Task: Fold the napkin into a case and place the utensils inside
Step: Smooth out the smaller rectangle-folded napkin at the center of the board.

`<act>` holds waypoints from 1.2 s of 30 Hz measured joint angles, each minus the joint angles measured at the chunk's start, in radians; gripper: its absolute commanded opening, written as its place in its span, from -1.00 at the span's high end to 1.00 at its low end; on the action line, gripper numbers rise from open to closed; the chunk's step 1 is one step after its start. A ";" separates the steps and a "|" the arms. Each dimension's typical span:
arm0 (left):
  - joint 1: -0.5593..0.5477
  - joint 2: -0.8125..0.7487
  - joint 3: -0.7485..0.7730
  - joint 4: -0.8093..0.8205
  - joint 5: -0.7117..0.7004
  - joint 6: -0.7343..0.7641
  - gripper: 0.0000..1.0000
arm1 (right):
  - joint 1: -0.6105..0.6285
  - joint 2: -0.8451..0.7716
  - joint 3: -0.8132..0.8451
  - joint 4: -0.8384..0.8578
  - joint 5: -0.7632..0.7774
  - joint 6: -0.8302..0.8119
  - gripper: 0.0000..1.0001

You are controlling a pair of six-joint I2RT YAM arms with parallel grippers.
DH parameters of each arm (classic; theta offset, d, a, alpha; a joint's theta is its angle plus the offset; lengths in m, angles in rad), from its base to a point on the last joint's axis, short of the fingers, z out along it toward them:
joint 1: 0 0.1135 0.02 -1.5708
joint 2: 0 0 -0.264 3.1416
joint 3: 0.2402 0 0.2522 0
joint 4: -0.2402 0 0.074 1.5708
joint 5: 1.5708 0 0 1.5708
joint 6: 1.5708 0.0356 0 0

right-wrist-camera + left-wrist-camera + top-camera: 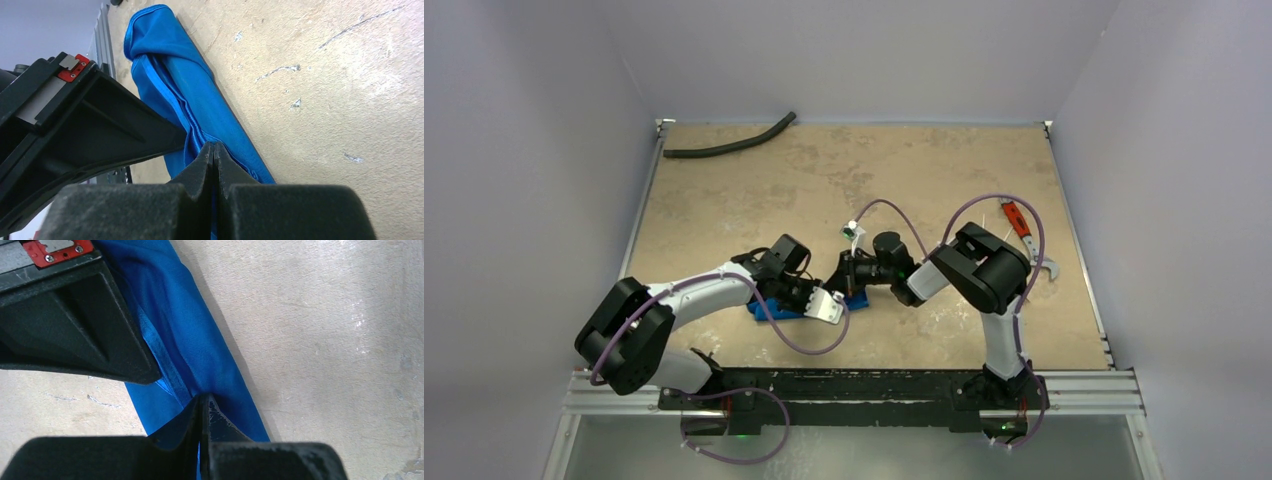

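The blue napkin [769, 311] lies as a long narrow folded strip on the table in front of the arm bases, mostly hidden under both wrists. In the left wrist view the napkin [200, 350] runs up from my left gripper [202, 401], whose jaws are pressed together with blue cloth in the slit. My right gripper [213, 148] is likewise shut on a seam of the napkin [170, 75]. The two grippers meet tip to tip: left gripper [827, 303], right gripper [852, 283]. The utensils are out of view.
A black curved hose [729, 140] lies at the far left edge of the table [824, 180]. A red-handled grey wrench [1026, 238] lies at the right, behind the right arm's elbow. Purple cables loop around both arms.
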 measured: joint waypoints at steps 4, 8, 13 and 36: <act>0.000 -0.003 0.000 0.006 -0.021 -0.028 1.00 | 0.006 0.002 0.000 0.008 0.026 -0.002 1.00; 0.000 -0.010 0.016 -0.010 -0.050 -0.088 1.00 | 0.006 0.014 0.000 0.035 0.038 -0.002 1.00; 0.000 -0.033 0.040 -0.013 -0.063 -0.164 1.00 | 0.008 0.013 0.001 0.036 0.047 -0.006 1.00; 0.001 -0.162 0.072 -0.114 0.075 -0.187 1.00 | 0.008 -0.039 0.001 -0.048 0.100 -0.021 1.00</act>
